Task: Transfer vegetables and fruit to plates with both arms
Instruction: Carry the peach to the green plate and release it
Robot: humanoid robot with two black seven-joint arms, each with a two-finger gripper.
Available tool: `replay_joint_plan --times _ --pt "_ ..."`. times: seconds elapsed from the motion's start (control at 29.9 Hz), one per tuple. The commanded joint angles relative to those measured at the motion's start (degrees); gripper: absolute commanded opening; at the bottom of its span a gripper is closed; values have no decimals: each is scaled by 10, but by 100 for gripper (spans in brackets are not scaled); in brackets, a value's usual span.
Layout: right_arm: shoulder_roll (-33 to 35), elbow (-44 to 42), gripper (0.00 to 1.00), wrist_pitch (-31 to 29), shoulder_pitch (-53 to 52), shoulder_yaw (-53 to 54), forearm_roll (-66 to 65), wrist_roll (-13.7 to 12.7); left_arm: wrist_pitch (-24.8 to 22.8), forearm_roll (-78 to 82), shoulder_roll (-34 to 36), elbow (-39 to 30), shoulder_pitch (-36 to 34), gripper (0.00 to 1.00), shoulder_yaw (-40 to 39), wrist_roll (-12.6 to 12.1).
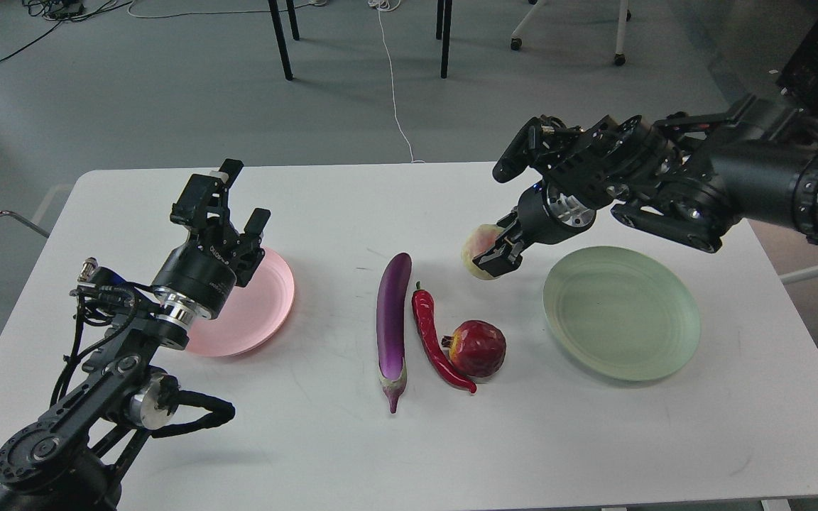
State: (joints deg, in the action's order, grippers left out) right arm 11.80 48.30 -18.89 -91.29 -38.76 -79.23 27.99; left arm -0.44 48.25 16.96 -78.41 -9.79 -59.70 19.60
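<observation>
Head view: right hand grips peach beside green plate; left hand released above pink plate.

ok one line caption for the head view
Right gripper grips peach beside green plate; left gripper open above pink plate.

Place: a lab or office-like test room is showing here.
Floor: grey floor is lying bare at 12 o'clock, with cables trailing at 11 o'clock and a white cord running to the table.
Furniture: black legs and castor chair are standing at 12–1 o'clock.
</observation>
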Motion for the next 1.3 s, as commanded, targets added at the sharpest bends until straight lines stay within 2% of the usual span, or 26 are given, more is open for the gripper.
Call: replay_joint_plan --times 0.0,0.13,0.27,0.47,0.6,0.67,0.73,0.9,0.97,1.04,1.27 --pt "83 61 42 -3 -42 -3 -14 0 0 0 -2 -1 -1 99 1 -1" --pt "164 84 42 -3 -49 -18 -90 0 0 0 -2 -4 -1 99 3 -1" --pt "212 83 42 -2 -24 -34 -105 0 0 0 -3 -5 -1 99 4 -1" --pt "226 77 43 2 23 -33 -105 0 0 0 -3 -5 -1 99 4 -1" --pt "216 44 46 3 44 -30 -104 0 0 0 -3 -5 -1 99 4 -1" --pt "207 29 55 10 56 -29 -104 0 0 0 -2 -5 -1 99 4 -1" --pt "197 17 56 23 67 -29 -104 0 0 0 -2 -5 -1 99 4 -1" --pt "190 6 68 29 81 -29 -103 0 0 0 -2 -5 -1 99 3 -1" --pt "191 6 83 31 81 -26 -102 0 0 0 -2 -5 -1 99 3 -1" --pt "194 7 90 31 82 -20 -102 0 0 0 -2 -5 -1 99 3 -1" --pt "198 26 97 31 74 16 -96 0 0 0 -2 -5 -1 99 3 -1"
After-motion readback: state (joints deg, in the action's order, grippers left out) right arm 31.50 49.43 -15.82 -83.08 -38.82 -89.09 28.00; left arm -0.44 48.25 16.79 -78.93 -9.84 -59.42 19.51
